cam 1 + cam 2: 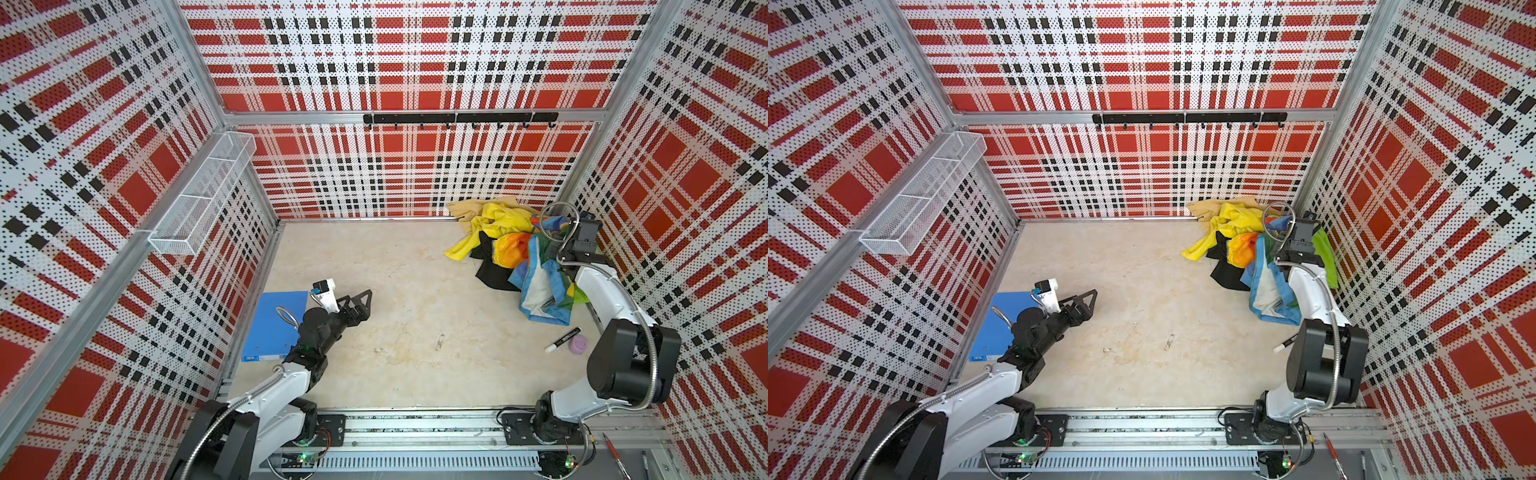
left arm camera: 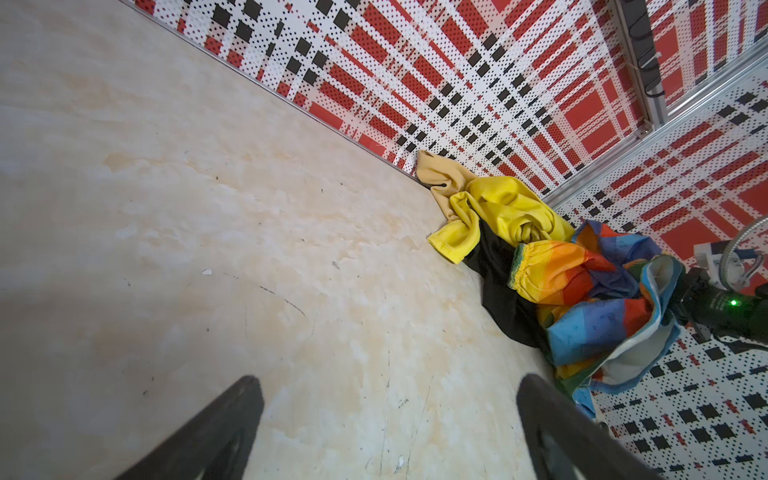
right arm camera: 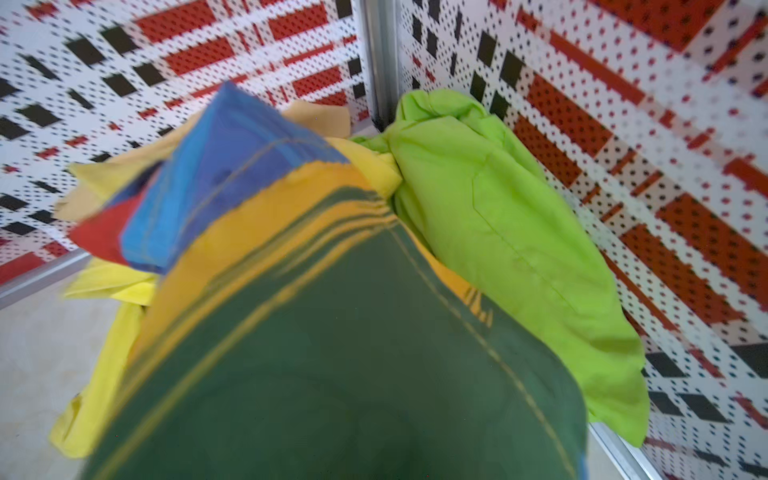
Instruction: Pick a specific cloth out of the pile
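Left jaws gape wide over the surface [image 1: 415, 332]; right jaws clamp rainbow patchwork [image 1: 540, 282], black cloth [image 1: 492, 272] just left.

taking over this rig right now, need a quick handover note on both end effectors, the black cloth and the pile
Left end effector: open, empty, over the bare table, away from the pile.
Right end effector: shut, pushed into the pile at the far right corner. Its tip is covered by the rainbow patchwork cloth, so I cannot tell what it pinches, if anything.
Black cloth: on the table at the pile's near-left edge, partly under the yellow cloth and the rainbow one.
Done: nothing separated yet.
Left: grip the black cloth and pull it clear of the pile.
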You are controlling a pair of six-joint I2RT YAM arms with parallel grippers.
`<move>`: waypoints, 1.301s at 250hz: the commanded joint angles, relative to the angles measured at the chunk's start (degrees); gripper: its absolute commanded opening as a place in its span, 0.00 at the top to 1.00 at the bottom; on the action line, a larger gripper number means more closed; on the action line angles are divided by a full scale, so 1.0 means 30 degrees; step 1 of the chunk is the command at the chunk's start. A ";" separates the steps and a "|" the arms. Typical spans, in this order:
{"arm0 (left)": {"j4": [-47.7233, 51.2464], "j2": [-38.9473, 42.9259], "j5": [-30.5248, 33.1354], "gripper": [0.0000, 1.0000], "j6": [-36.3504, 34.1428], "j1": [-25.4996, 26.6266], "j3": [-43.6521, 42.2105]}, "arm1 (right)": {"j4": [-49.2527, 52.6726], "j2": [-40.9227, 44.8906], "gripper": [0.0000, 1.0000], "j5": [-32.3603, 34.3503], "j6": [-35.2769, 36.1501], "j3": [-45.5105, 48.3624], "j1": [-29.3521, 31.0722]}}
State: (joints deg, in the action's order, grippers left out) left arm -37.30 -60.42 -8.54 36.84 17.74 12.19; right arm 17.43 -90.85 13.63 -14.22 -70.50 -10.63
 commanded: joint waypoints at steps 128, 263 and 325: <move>-0.1062 0.0506 -0.1174 0.01 0.0178 -0.0879 0.0070 | -0.0132 -0.4739 0.71 0.0796 -0.0677 -0.1747 0.0966; -0.1359 0.1958 -0.2465 0.01 0.0285 -0.2205 -0.0912 | -0.0966 0.3677 0.06 0.4220 0.0736 0.0763 0.4460; -0.1224 0.2014 -0.4425 0.01 0.0021 -0.2618 -0.0843 | -0.0774 0.4762 0.20 0.3337 0.1476 0.0878 0.7685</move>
State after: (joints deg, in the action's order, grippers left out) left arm -39.18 -54.85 -17.58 37.47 10.24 9.74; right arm 16.45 -77.62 25.32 -11.40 -68.53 9.78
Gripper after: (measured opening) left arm 0.993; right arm 0.840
